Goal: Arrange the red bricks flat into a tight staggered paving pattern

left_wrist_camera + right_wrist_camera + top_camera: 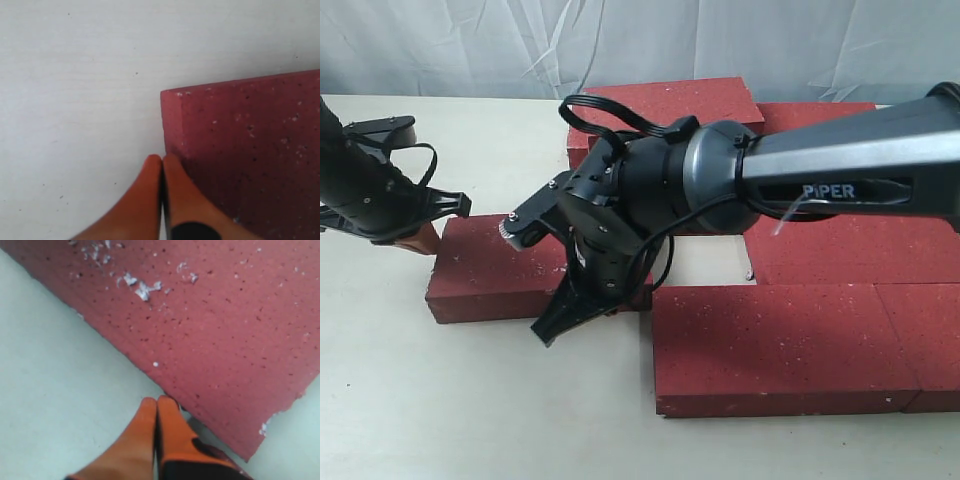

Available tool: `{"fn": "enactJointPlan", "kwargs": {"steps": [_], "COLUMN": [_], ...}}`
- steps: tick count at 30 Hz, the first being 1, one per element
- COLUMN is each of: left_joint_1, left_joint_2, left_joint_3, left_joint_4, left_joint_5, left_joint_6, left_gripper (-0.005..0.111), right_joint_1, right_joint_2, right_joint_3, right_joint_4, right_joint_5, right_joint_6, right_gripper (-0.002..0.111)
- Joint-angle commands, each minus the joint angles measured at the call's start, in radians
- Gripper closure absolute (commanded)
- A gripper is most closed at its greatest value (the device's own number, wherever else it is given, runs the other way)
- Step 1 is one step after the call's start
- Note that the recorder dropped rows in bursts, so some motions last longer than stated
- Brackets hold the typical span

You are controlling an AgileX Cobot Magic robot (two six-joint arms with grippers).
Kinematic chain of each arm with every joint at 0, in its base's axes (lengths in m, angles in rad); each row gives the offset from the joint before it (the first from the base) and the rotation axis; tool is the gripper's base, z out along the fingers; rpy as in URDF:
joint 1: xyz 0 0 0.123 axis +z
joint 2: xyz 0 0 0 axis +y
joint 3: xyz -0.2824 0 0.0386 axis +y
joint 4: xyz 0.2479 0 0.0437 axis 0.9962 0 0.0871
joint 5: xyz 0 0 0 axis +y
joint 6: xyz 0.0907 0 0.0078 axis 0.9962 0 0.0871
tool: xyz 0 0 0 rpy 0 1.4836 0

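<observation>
Several dark-red bricks lie flat on the pale table (470,400). One loose brick (490,270) sits left of the group, apart from the front brick (780,345). My left gripper (420,240) is shut and empty, its orange fingertips against that loose brick's left end; in the left wrist view the gripper (162,159) rests at the brick's (250,150) corner. My right gripper (548,330) reaches across the middle, shut and empty, tips down at the same brick's front edge. The right wrist view shows this gripper (156,401) beside the brick's (215,325) long edge.
Other bricks lie at the back (665,105), back right (820,115), right middle (860,250) and front right (930,340). A small gap of table (705,260) shows between them, under the right arm. White fabric (470,45) hangs behind the table.
</observation>
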Motion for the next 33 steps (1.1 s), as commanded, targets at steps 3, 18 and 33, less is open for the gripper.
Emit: {"fn": "enactJointPlan", "kwargs": {"steps": [3,18,33], "left_joint_1": [-0.007,-0.007,0.022], "left_joint_2": [0.001,0.001,0.001], "left_joint_3": [-0.003,-0.003,-0.003], "left_joint_4": [-0.067,-0.141,0.048], "left_joint_5": [-0.012,-0.048,-0.046], "left_joint_6": [0.046,0.125,0.035], "left_gripper": [0.107,0.107,0.107], "right_joint_1": [-0.001,-0.035,-0.280], "right_joint_2": [-0.001,-0.104,-0.141], "right_joint_3": [0.005,0.005,0.034], "right_joint_4": [-0.001,0.067,0.073], "right_joint_5": [-0.007,-0.007,-0.032], "right_joint_6": [0.007,0.012,0.077], "right_gripper": [0.109,0.109,0.109]}}
